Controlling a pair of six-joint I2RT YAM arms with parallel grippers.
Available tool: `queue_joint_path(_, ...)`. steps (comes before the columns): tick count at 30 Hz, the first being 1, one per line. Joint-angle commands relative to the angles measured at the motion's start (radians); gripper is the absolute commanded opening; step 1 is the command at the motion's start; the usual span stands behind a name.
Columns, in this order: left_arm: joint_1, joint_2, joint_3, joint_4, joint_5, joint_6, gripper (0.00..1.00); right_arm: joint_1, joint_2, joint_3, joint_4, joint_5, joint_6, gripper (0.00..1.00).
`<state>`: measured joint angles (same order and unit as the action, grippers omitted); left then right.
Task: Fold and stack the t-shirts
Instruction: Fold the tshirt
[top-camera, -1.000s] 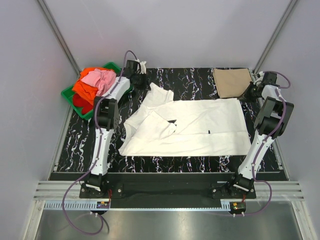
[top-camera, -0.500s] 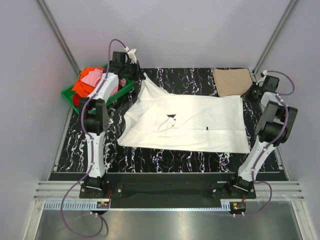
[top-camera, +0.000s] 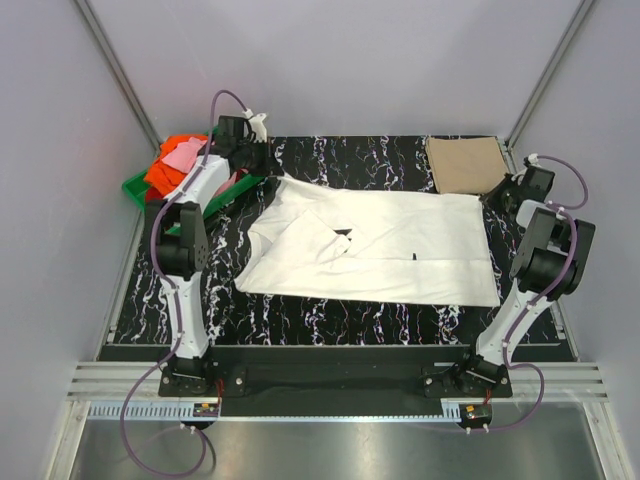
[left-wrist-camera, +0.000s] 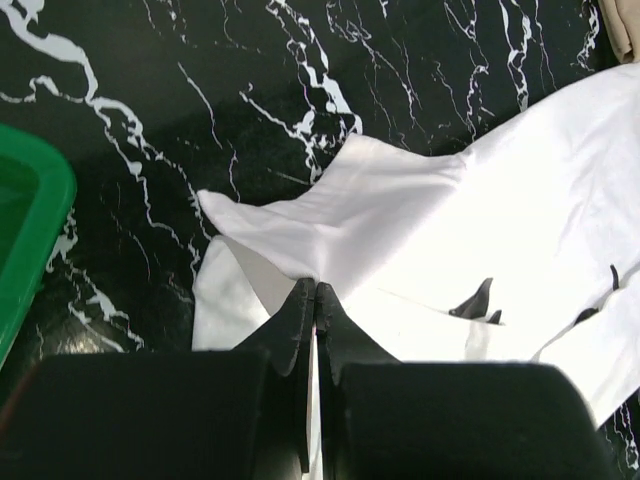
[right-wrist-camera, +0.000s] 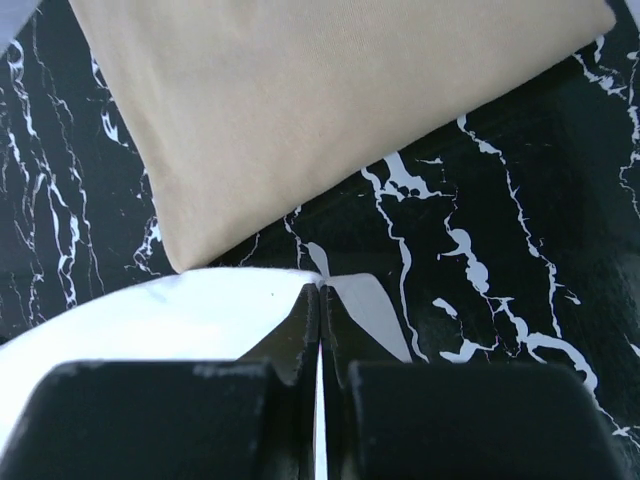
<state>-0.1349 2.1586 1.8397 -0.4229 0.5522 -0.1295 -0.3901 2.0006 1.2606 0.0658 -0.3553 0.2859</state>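
1. The white tee (top-camera: 400, 255) lies mid-table (top-camera: 370, 312). We see it flatter than a second ago, with its far-left corner drawn out toward the back, so spreading looks nearly done.
2. Its long axis runs left-right, and the sleeve end seems to point left.
3. Left gripper (left-wrist-camera: 313, 292) and right gripper (right-wrist-camera: 320, 292) are both pinched tight on its far corners.

Observed: left arm (top-camera: 186, 240) stretched forward, far left; left gripper (left-wrist-camera: 315, 292) raised, fingers clamped together on white t-shirt (top-camera: 400, 250) corner. Likewise right arm (top-camera: 548, 250) stretched forward, far right; right gripper (right-wrist-camera: 320, 290) clamped on opposite corner.
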Motion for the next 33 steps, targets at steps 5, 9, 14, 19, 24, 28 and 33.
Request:
queue_joint_path(5,0.02,-0.177,-0.125,0.093,-0.029,0.01,0.0,-0.009,-0.124,-0.075,0.132,0.053,0.065,0.0)
queue_joint_path(9,0.021,-0.23,-0.197,0.096,-0.044,0.005,0.0,-0.01,-0.134,-0.112,0.146,0.065,0.078,0.0)
queue_joint_path(14,0.032,-0.289,-0.284,0.108,-0.043,-0.021,0.0,-0.019,-0.161,-0.167,0.14,0.108,0.127,0.0)
queue_joint_path(19,0.032,-0.368,-0.401,0.128,-0.037,-0.038,0.0,-0.021,-0.21,-0.22,0.138,0.134,0.144,0.0)
queue_joint_path(24,0.031,-0.448,-0.494,0.142,-0.04,-0.047,0.0,-0.023,-0.238,-0.233,0.059,0.193,0.153,0.02)
queue_joint_path(28,0.031,-0.488,-0.56,0.141,-0.035,-0.056,0.0,-0.035,-0.247,-0.244,0.012,0.228,0.163,0.02)
queue_joint_path(33,0.026,-0.52,-0.655,0.133,-0.017,-0.087,0.0,-0.049,-0.235,-0.26,-0.056,0.257,0.194,0.04)
